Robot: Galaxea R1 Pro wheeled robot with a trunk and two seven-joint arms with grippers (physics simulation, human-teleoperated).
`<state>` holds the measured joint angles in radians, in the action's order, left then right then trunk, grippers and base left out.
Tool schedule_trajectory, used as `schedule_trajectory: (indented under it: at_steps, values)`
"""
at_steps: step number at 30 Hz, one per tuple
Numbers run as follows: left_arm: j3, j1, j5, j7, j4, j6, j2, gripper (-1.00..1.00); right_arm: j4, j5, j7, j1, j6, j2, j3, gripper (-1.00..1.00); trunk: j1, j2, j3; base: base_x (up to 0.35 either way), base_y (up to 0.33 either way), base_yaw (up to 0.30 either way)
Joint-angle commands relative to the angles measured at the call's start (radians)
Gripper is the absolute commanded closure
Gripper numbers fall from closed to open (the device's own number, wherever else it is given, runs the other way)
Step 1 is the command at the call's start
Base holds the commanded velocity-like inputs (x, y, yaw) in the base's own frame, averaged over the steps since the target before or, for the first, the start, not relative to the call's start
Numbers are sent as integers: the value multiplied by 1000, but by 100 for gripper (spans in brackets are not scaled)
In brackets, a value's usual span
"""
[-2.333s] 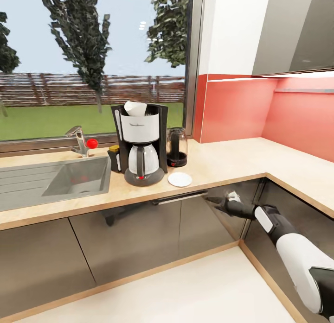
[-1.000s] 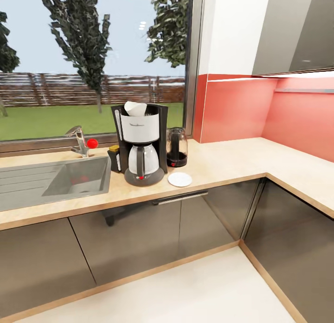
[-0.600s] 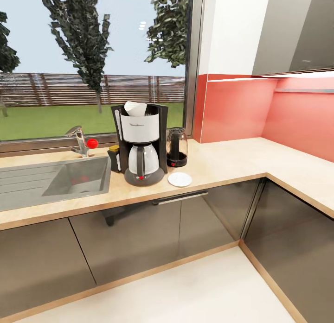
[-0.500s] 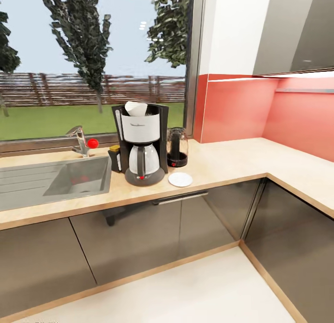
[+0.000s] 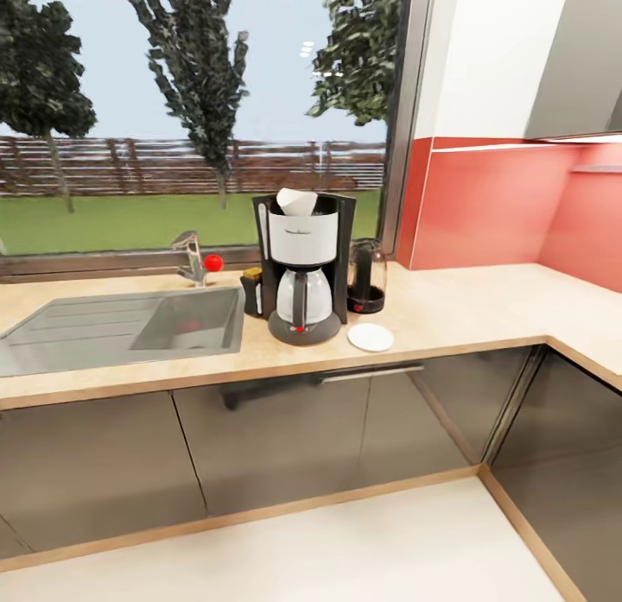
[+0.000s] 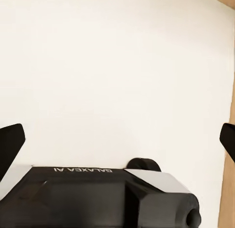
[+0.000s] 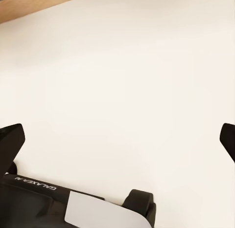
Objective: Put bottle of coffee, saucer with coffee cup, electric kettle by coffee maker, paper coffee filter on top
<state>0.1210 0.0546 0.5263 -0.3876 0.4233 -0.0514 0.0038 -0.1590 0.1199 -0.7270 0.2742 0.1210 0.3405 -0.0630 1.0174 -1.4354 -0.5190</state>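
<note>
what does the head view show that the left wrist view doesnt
The head view shows the kitchen countertop with the coffee maker, the paper coffee filter on top of it, the electric kettle, the saucer, the bottle of coffee and the sink. The left wrist view shows the left gripper, jaws wide apart and empty. Both show pale floor.

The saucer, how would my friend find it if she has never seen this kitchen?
Start at the long light-wood kitchen countertop under the big window and find the tall black and white coffee maker beside the grey sink. The saucer lies flat near the counter's front edge, on the coffee maker's side away from the sink, in front of the glass electric kettle. It is the only flat, round, white thing there, with nothing on it.
</note>
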Motion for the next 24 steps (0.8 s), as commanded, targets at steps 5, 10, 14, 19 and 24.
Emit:
schedule_trajectory:
  at_steps: [5,10,14,19,24]
  values:
    - [-80,1,8,-3,-22,-5,1,-100,2,1,-1,0,0,0,-6,-100,0,-1,-1,0,0,271]
    - [-110,1,8,-3,-40,-5,1,-100,2,0,74,0,-1,-4,-6,-100,0,-1,-1,0,0,272]
    - [-114,1,8,-3,-43,-5,1,-100,2,0,95,0,-1,-6,-6,-100,0,-1,-1,41,23,231]
    - [-118,1,8,-2,-44,-5,1,-100,2,-1,107,0,0,-8,40,-100,0,-1,-1,198,152,122]
    - [-120,1,8,-2,-44,-5,1,-100,2,0,128,0,0,-9,84,-100,0,-1,-1,96,76,226]
